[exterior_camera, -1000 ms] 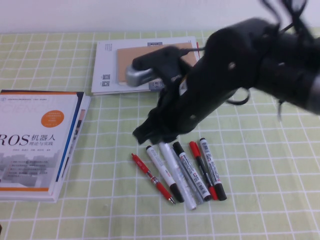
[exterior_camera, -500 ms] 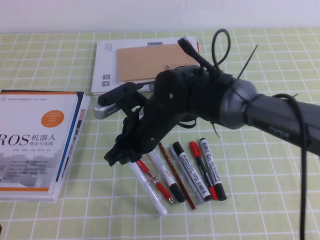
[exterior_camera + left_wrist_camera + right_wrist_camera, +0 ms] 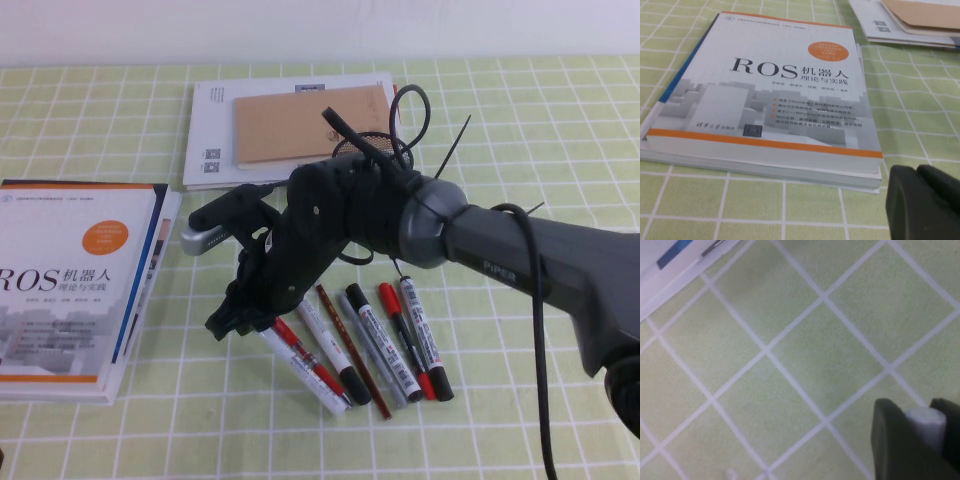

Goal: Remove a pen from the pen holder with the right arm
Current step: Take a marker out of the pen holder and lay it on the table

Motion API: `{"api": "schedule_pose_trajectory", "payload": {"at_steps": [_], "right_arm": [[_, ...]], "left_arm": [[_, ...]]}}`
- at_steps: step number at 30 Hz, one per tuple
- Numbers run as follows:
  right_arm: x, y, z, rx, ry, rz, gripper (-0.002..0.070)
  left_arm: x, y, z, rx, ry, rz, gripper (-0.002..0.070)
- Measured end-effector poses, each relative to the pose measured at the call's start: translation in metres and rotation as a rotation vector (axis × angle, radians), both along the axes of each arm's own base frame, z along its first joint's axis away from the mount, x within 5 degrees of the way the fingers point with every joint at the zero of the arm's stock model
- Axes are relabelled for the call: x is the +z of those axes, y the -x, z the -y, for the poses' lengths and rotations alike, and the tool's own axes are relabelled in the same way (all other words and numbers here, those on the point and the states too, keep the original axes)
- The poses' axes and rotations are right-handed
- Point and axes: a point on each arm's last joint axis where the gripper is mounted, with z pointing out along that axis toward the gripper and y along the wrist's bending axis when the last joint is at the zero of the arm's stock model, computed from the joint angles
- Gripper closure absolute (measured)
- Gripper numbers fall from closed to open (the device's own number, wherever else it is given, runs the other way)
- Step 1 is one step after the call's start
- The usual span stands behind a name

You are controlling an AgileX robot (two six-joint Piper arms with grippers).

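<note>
The left hand [image 3: 922, 202] is hanging just off the near corner of the ROS book [image 3: 790, 100], its grip impossible to tell, while the right hand [image 3: 225, 321] is pinching one end of a white pen [image 3: 925, 418] low over the green checked tabletop [image 3: 520, 150], at the left end of a row of pens [image 3: 385, 340] and apart from the mesh pen holder [image 3: 352, 146] half hidden behind the arm.

A pale green tablecloth [image 3: 560, 140] checked with white lines is spread over the table. A thick white-and-orange paperback printed "ROS" [image 3: 70, 290] is laid flat at the left. Well apart from it, at the far side, a thin brown card-covered notebook [image 3: 300, 120] is stacked on a white booklet [image 3: 212, 120].
</note>
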Motion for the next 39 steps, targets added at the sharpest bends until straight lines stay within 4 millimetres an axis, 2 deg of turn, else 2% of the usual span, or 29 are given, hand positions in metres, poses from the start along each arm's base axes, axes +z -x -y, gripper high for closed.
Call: {"api": "schedule_pose_trajectory", "payload": {"at_steps": [4,10,15,18,21,25,27,34,39], "right_arm": [[0.000,-0.005,0.003,-0.011,-0.002,0.015,0.0559],[-0.002,-0.014,0.011,-0.045,0.000,0.012,0.0432],[-0.004,-0.018,0.015,-0.083,0.004,0.000,0.0400],[0.007,-0.016,0.019,-0.080,0.015,0.007,0.0407],[0.036,-0.007,0.031,-0.097,0.003,0.048,0.0465],[0.080,0.018,0.060,-0.128,-0.054,0.149,0.0620],[0.100,0.038,0.081,-0.147,-0.097,0.196,0.0657],[0.150,0.114,0.165,-0.202,-0.219,0.320,0.0685],[0.163,0.161,0.219,-0.308,-0.286,0.384,0.0687]], "left_arm": [[0.000,0.000,0.000,0.000,0.000,0.000,0.0683],[0.000,0.000,0.000,0.000,0.000,0.000,0.0683],[0.000,0.000,0.000,0.000,0.000,0.000,0.0683],[0.000,0.000,0.000,0.000,0.000,0.000,0.0683],[0.000,0.000,0.000,0.000,0.000,0.000,0.0683],[0.000,0.000,0.000,0.000,0.000,0.000,0.0683],[0.000,0.000,0.000,0.000,0.000,0.000,0.0683],[0.000,0.000,0.000,0.000,0.000,0.000,0.0683],[0.000,0.000,0.000,0.000,0.000,0.000,0.0683]]}}
